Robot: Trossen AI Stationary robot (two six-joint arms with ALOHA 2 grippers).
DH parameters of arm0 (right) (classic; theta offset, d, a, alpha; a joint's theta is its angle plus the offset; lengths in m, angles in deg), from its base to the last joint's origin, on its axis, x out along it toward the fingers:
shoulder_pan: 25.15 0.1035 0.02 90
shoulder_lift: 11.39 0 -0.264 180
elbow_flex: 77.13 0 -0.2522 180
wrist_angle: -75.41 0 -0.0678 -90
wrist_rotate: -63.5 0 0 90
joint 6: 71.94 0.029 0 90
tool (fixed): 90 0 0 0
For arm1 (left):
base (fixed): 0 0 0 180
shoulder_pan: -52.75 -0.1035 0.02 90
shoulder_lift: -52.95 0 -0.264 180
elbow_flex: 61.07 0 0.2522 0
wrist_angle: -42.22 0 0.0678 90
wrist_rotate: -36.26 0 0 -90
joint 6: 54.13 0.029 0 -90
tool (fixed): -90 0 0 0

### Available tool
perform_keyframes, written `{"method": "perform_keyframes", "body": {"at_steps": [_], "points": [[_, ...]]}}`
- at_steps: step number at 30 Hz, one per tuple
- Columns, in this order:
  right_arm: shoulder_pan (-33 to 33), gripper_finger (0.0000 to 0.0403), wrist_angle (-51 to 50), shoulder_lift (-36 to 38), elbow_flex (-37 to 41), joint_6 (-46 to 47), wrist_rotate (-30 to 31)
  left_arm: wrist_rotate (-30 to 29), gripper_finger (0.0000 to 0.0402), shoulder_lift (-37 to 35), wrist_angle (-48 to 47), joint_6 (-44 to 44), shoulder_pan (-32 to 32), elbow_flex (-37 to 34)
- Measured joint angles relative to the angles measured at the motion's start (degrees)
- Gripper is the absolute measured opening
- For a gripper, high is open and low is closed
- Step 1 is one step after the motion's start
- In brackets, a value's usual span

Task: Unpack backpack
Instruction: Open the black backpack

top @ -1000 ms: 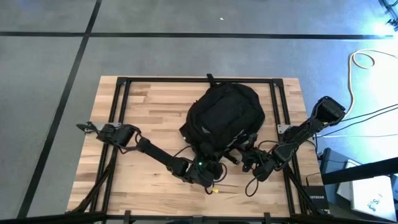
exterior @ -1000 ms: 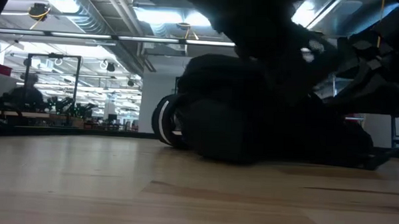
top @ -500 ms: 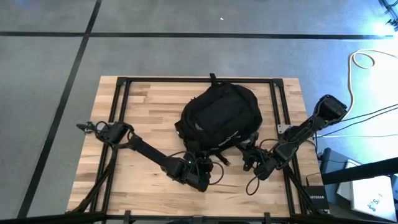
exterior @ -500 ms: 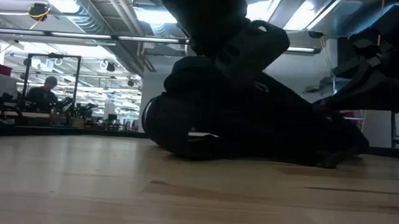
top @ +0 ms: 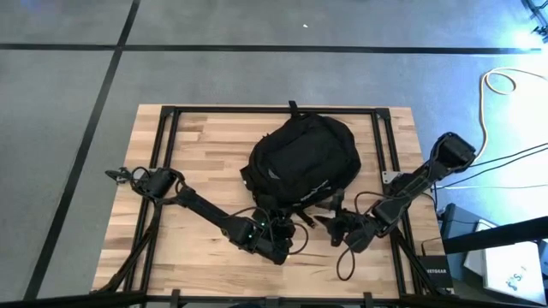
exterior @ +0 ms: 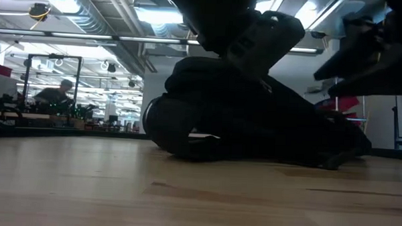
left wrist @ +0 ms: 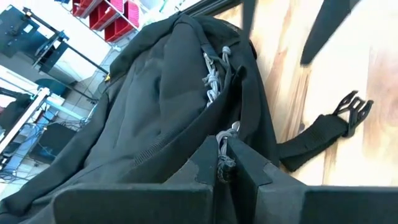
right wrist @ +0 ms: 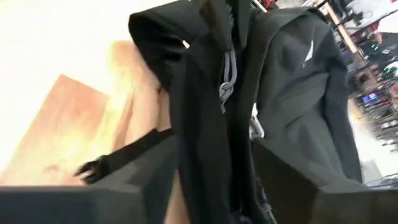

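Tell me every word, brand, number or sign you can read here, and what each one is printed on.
One can be read.
Dark box on the floor beside the table: white lettering that reads "NETGEAR".
Backpack: only light-grey stripes, no lettering visible.
Red bins in the room behind: no legible labels.

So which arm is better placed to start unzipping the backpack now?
Probably the left. Its tool is shut on a zipper pull cord of the backpack, while the right tool has opened, with nothing between its fingers.
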Motion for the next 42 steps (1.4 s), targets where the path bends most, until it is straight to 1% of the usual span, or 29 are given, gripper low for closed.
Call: {"method": "perform_keyframes", "body": {"at_steps": [2, 3, 5, 6, 9, 17, 20, 23, 27, 31, 34, 38, 40, 42], "points": [[-1.56, 0.0239, 0.42, -1.10, -0.44, -0.33, -2.39, -0.02, 0.0004, 0.00, 0.18, -0.01, 0.00, 0.00], [-2.36, 0.0246, 0.89, -1.69, -0.46, -0.36, -2.87, 0.00, 0.0004, 0.00, 0.18, -0.01, 0.00, 0.00], [-3.68, 0.0246, 2.06, -3.07, -0.46, -0.53, -2.69, 0.00, 0.0004, 0.00, 0.33, -0.03, 0.00, 0.00], [-4.19, 0.0240, 2.58, -3.76, -0.46, -1.06, -2.32, 0.00, 0.0004, 0.00, 0.48, -0.06, 0.00, 0.00], [-5.78, 0.0207, 5.06, -5.14, -0.46, -3.18, -2.75, 0.02, 0.0004, 0.00, 0.57, -0.09, 0.00, 0.00], [-6.70, 0.0087, 7.46, -5.56, -0.46, -3.57, -7.72, 0.02, 0.0004, 0.00, 1.73, 1.83, -0.11, 0.00], [-6.70, 0.0062, 7.53, -5.56, -0.46, -3.91, -9.90, 0.06, 0.0004, 0.00, 1.77, 1.34, -0.11, 0.00], [-6.66, 0.0054, 7.80, -5.56, -0.46, -4.64, -10.37, 0.07, 0.0004, 0.00, 2.77, 1.76, -0.11, 0.00], [-6.66, 0.0061, 8.40, -5.56, -0.46, -4.66, -10.18, 0.10, 0.0004, 0.00, 4.67, 3.25, -0.11, 0.00], [-6.63, 0.0083, 11.81, -5.52, -0.50, -5.54, -9.17, 0.02, 0.0004, 0.00, 4.81, 3.60, -0.15, 0.00], [-5.79, 0.0114, 10.14, -4.72, -0.62, -4.22, -8.67, 0.02, 0.0004, 0.00, 4.77, 3.48, -0.15, 0.00], [-4.33, 0.0167, 14.23, -4.64, -0.72, -4.29, -8.93, 0.02, 0.0004, 0.00, 5.38, 3.37, -0.15, 0.00], [-3.85, 0.0190, 14.51, -4.64, -0.81, -4.26, -9.20, 0.03, 0.0004, 0.00, 6.41, 3.71, -0.17, 0.01], [-3.95, 0.0205, 13.42, -4.64, -0.81, -3.32, -10.38, 0.00, 0.0004, 0.00, 7.02, 3.75, -0.17, 0.02]]}}
